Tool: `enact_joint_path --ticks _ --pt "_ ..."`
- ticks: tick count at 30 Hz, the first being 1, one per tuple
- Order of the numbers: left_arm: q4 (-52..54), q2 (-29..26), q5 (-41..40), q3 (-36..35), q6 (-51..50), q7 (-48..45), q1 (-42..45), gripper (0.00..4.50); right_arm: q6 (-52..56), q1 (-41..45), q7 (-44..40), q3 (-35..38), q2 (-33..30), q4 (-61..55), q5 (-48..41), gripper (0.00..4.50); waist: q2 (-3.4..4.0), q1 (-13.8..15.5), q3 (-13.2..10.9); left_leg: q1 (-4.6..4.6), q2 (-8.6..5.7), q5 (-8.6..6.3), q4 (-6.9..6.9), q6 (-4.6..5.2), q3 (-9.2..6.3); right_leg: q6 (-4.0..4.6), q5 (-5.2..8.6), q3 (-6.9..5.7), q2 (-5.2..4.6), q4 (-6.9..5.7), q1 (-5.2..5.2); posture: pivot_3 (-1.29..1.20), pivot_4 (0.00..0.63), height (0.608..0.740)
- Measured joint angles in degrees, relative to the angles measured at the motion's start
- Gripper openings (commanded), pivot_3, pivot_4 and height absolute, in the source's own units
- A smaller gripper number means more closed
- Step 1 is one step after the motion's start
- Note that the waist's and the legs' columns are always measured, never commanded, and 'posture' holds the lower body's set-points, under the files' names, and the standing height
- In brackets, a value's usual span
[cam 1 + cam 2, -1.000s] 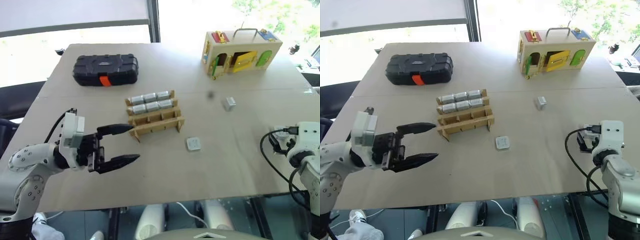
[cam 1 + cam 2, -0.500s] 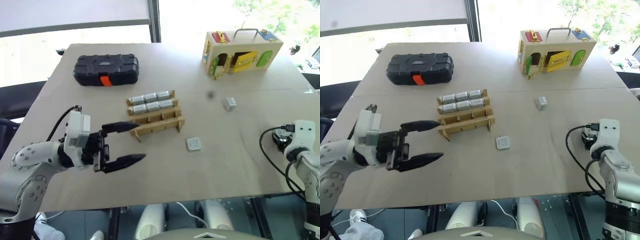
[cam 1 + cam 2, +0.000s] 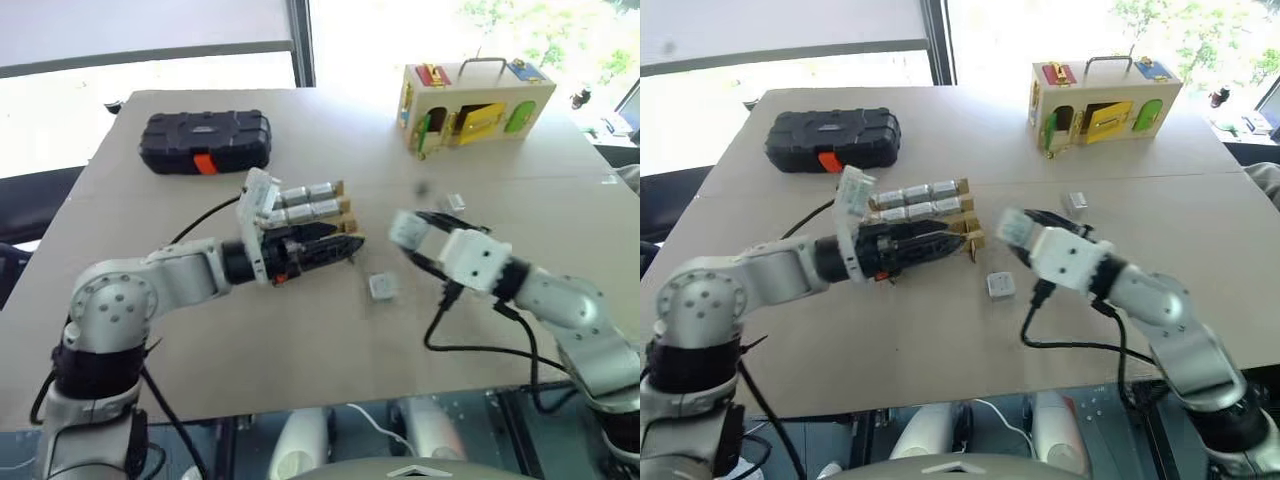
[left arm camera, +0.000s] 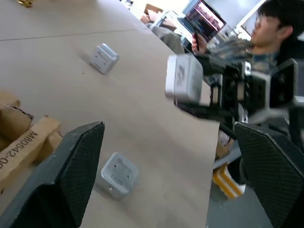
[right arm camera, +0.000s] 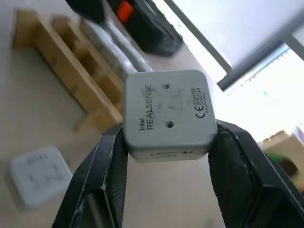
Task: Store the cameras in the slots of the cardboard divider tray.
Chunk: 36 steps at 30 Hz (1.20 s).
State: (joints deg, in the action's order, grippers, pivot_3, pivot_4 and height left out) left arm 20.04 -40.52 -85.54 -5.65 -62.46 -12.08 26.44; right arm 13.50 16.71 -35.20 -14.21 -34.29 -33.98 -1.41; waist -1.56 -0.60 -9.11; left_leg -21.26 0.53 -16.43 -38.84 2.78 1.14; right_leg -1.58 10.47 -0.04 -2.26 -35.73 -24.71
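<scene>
Between the right gripper's two black fingers a silver-grey camera is sitting clamped, marked face showing, raised above the table beside the cardboard divider tray; the left gripper is standing wide and holding nothing, reaching low across the tray's near side. Six cameras are filling the tray's two far rows; the near row is hidden behind the arm. One held, two loose cameras, and, are lying unstored, so storing is judged about two-thirds complete
</scene>
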Motion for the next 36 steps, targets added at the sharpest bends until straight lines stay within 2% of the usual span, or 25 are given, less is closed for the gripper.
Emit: enact_joint_path --ticks 3,7,10,11,12,13,14,15,16,17,18,19,23,26,28,31,36 --pt "-2.2 1.9 -0.4 0.9 -0.4 1.3 1.9 4.5 -0.6 4.0 -2.0 -3.3 2.3 1.0 0.0 1.86 -0.01 0.2 0.0 -0.05 -0.06 0.06 0.0 -0.11 -0.01 0.02 0.0 -0.01 -0.07 0.07 0.0 0.0 0.15 0.74" --pt "-3.2 2.1 -0.2 1.3 -1.4 1.4 2.5 4.5 -1.3 5.5 -3.3 -3.9 3.9 3.7 0.0 1.86 0.0 0.3 0.0 -0.29 -0.19 0.07 0.0 -0.13 -0.01 0.0 -0.01 -0.06 -0.28 0.13 -0.14 0.0 0.15 0.74" --pt "-3.3 3.1 -0.3 1.3 -1.7 1.8 2.5 3.64 -2.2 6.9 -4.2 -4.1 5.1 5.4 0.2 1.86 0.0 0.3 0.0 -0.33 -0.24 0.07 0.0 -0.14 -0.06 -0.01 -0.02 -0.13 -0.37 0.14 -0.15 0.0 0.15 0.74" --pt "-3.2 3.4 -0.6 1.3 -1.7 1.8 2.5 3.13 -2.5 7.2 -4.4 -4.1 5.3 6.0 0.4 1.86 0.0 0.4 0.0 -0.33 -0.25 0.07 -0.01 -0.14 -0.07 0.0 -0.01 -0.14 -0.38 0.13 -0.15 0.0 0.15 0.74" --pt "-3.2 3.6 -1.0 1.3 -1.8 1.8 2.5 2.84 -2.7 7.3 -4.6 -4.2 5.4 6.4 0.5 1.86 0.0 0.4 0.0 -0.33 -0.25 0.08 -0.01 -0.14 -0.08 0.0 -0.01 -0.15 -0.38 0.13 -0.15 0.0 0.15 0.74" --pt "-3.2 3.7 -1.4 1.3 -2.0 1.8 2.5 2.2 -2.7 7.3 -4.9 -4.2 5.5 6.8 0.5 1.86 0.0 0.4 0.0 -0.33 -0.25 0.08 -0.01 -0.15 -0.09 0.0 -0.01 -0.16 -0.38 0.12 -0.15 0.0 0.15 0.74" --pt "-3.0 3.7 -1.9 1.3 -2.1 1.8 2.5 1.81 -2.8 7.4 -5.5 -4.3 5.7 7.3 0.4 1.86 0.0 0.4 0.0 -0.33 -0.25 0.08 -0.01 -0.16 -0.1 0.0 -0.01 -0.16 -0.38 0.12 -0.15 0.0 0.15 0.74" --pt "-2.9 3.7 -2.1 1.3 -2.2 1.8 2.5 1.27 -2.8 7.4 -5.8 -4.2 5.8 7.6 0.2 2.89 0.0 0.4 0.0 -0.33 -0.25 0.09 -0.01 -0.16 -0.1 0.0 -0.01 -0.16 -0.38 0.11 -0.15 0.0 0.15 0.74" --pt "-3.0 3.7 -2.1 1.2 -2.1 2.1 2.5 0.83 -2.8 7.5 -6.4 -4.0 5.9 7.9 -0.5 3.33 0.0 0.4 0.0 -0.32 -0.25 0.09 -0.01 -0.17 -0.11 0.0 -0.01 -0.16 -0.38 0.1 -0.14 0.0 0.15 0.74" --pt "-3.3 3.6 -2.0 1.2 -2.1 2.4 2.5 0.8 -2.8 7.6 -7.0 -4.1 6.3 7.8 -1.2 3.75 0.0 0.4 0.0 -0.32 -0.25 0.09 -0.01 -0.17 -0.12 0.0 -0.01 -0.17 -0.37 0.09 -0.15 0.0 0.15 0.74" --pt "-3.4 3.6 -2.0 1.1 -2.1 2.5 2.5 0.81 -2.9 7.6 -7.3 -4.1 6.7 7.8 -1.7 4.39 0.0 0.4 0.0 -0.32 -0.25 0.1 -0.01 -0.17 -0.15 0.0 -0.01 -0.18 -0.36 0.08 -0.15 0.0 0.15 0.74" --pt "-3.4 3.4 -1.9 1.1 -2.1 2.3 2.5 0.81 -2.9 7.6 -7.5 -4.1 6.8 7.8 -1.9 4.46 0.0 0.4 0.0 -0.32 -0.25 0.1 -0.01 -0.18 -0.14 0.0 -0.01 -0.18 -0.36 0.07 -0.15 0.0 0.15 0.74" --pt "-3.8 -2.2 3.3 -0.1 -1.5 -3.0 2.5 0.81 -2.0 6.3 -7.1 -3.1 6.6 7.7 -2.4 4.5 0.0 0.2 0.0 -0.32 -0.27 0.1 -0.01 -0.18 -0.15 0.01 0.0 -0.2 -0.32 0.05 -0.15 0.0 0.15 0.74" --pt "-5.9 -9.6 14.5 -0.3 3.1 -12.0 2.2 0.81 0.1 3.2 -9.5 1.0 4.5 8.7 -7.5 4.5 0.04 0.2 0.0 -0.34 -0.37 0.1 0.0 -0.18 -0.12 0.02 0.01 -0.21 -0.31 0.11 -0.15 0.0 0.15 0.74" --pt "-7.9 -14.1 24.4 2.1 9.8 -21.5 1.8 0.81 0.6 2.5 -13.1 4.8 1.3 10.9 -11.7 4.5 0.09 0.4 -0.1 -0.35 -0.4 0.1 0.0 -0.18 -0.03 0.02 0.02 -0.17 -0.33 0.22 -0.13 0.0 0.15 0.74" --pt "-13.9 -14.4 35.3 6.5 18.7 -32.5 2.9 0.81 1.0 3.0 -19.2 8.8 -2.8 12.7 -17.3 4.5 0.13 0.8 -0.1 -0.4 -0.38 0.07 -0.01 -0.12 0.03 0.01 0.02 -0.17 -0.33 0.32 -0.12 0.0 0.15 0.74" --pt "-23.7 -13.4 48.6 13.2 28.5 -44.8 7.0 0.81 5.7 8.4 -23.3 11.6 -3.1 15.0 -25.8 4.5 0.12 0.9 -0.1 -0.46 -0.29 -0.05 -0.01 0.08 0.0 0.01 0.01 -0.22 -0.21 0.3 -0.17 0.0 0.15 0.74"
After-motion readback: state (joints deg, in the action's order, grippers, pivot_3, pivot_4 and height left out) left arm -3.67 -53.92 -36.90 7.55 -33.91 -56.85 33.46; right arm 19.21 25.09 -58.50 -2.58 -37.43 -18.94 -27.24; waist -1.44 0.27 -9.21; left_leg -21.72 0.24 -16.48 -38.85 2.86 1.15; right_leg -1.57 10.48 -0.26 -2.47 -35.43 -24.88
